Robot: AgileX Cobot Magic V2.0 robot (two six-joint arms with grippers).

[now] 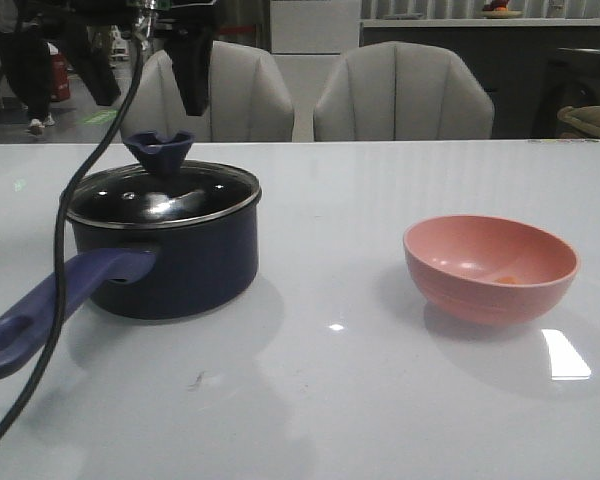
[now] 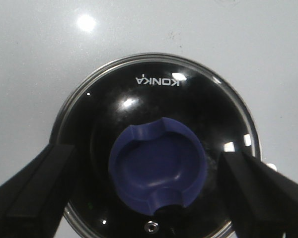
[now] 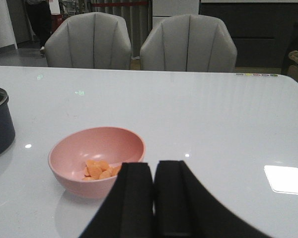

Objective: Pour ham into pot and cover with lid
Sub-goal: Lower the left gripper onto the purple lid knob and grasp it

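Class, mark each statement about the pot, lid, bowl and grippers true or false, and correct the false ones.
1. The lid sits on the pot. True.
2. The ham is in the pot. False: it lies in the pink bowl.
3. The left gripper is shut on the knob. False: its fingers stand apart, either side of it.
4. The right gripper is shut. True.
5. The pink bowl is tipped over. False: it stands upright.

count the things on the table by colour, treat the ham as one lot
purple-blue or navy: 2, the pot and the lid sitting on it
pink: 1, the bowl
orange: 1, the ham lot in the bowl
total: 4
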